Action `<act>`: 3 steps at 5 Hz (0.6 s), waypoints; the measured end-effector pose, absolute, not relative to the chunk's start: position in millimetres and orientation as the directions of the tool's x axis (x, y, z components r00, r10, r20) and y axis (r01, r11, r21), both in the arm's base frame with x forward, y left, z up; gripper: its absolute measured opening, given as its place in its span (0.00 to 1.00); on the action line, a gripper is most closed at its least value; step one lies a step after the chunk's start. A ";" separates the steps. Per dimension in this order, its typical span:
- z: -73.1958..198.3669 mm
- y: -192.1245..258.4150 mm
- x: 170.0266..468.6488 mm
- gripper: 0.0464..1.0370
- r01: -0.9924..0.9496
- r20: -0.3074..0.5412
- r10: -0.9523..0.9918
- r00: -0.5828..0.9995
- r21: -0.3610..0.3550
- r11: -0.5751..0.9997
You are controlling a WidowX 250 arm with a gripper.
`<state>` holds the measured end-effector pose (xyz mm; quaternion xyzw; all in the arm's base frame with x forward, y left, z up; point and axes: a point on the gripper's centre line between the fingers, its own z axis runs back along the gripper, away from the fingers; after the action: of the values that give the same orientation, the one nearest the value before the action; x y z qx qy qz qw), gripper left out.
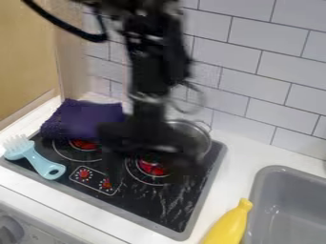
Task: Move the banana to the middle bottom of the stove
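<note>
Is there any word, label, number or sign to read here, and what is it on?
No text is readable.
Stove's control panel: white marks around the red knobs, too small to read.
Appliance front, lower left: faint marks, too blurred to read.

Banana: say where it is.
In the camera view, the banana lies at the lower right, on the counter between the stove and the gray sink.

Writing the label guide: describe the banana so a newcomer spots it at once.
Start from the gray sink at the lower right, then look left toward the black stove. Between them, at the picture's bottom edge, the banana points its narrow tip upward. Its bright solid yellow separates it from both, and from the pale blue brush.
</note>
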<state>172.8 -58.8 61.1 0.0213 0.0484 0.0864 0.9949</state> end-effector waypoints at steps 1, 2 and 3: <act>56.0 -93.6 158.5 0.96 -0.033 -0.087 0.040 0.995 0.074 0.997; 45.8 -106.4 153.1 0.96 0.026 -0.099 -0.015 0.995 0.103 0.994; 34.7 -110.1 157.9 0.96 0.052 -0.118 -0.039 0.992 0.112 0.992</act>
<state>157.9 -110.1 34.7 0.0574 0.0578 -0.0228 0.9964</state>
